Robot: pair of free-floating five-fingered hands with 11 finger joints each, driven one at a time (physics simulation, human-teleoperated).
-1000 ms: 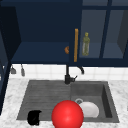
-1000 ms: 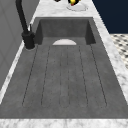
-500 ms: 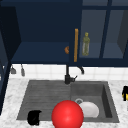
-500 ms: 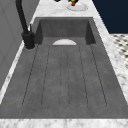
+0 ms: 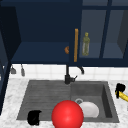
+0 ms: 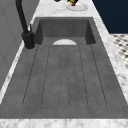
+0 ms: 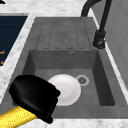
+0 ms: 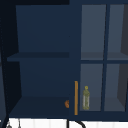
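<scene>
i take the sink (image 5: 45, 100) as my landmark. my right hand (image 5: 120, 88) sits on the counter just past the sink's right rim, fingers curled round a long yellow food item; in the right side view the same hand (image 7: 35, 96) is clamped on that food item at the near corner of the basin. my left hand (image 5: 34, 117) hangs at the sink's front left edge, over the draining board; i cannot tell how its fingers stand. a white plate (image 5: 88, 109) lies in the basin beside the drain. a red ball (image 5: 67, 115) sits at the sink's front edge. the black tap (image 5: 68, 77) stands behind the sink.
</scene>
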